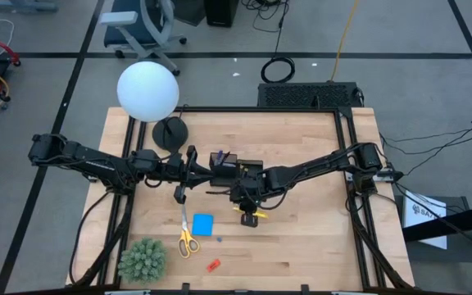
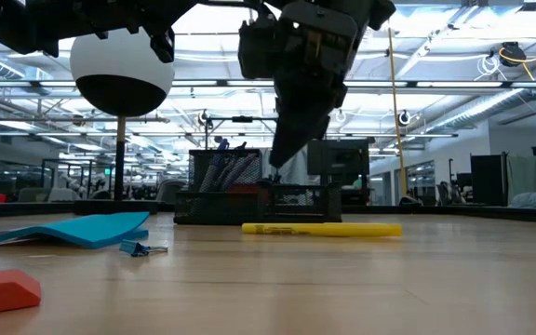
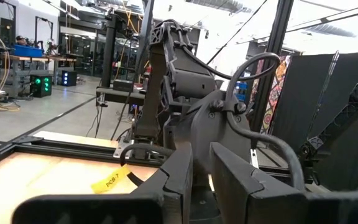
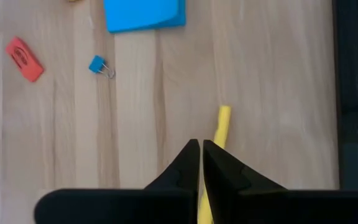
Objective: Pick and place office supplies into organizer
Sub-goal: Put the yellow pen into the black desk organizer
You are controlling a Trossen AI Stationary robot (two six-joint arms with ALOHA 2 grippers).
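A yellow pen (image 4: pixel 223 121) lies flat on the wooden table (image 1: pixel 318 246), in front of the black organizer (image 2: pixel 221 200) as the low view shows it. My right gripper (image 4: pixel 201 144) is shut and slants down over the pen's near part. Its tips (image 2: pixel 275 167) hang clear above the pen (image 2: pixel 324 228). My left gripper (image 3: pixel 202 155) is held about level above the table beside the organizer (image 1: pixel 224 161), with a narrow gap between its fingers and nothing in it. The blue note pad (image 4: pixel 145 14), the yellow-handled scissors (image 1: pixel 186 238) and a red piece (image 4: pixel 23 51) lie flat on the table.
A small blue binder clip (image 4: pixel 98 64) lies between the note pad and the pen. A green spiky plant (image 1: pixel 142 258) stands at the near left corner. A lamp with a white globe (image 1: pixel 147 90) and a round black base (image 1: pixel 170 131) stands at the far left. Bare wood lies to the right of the pen.
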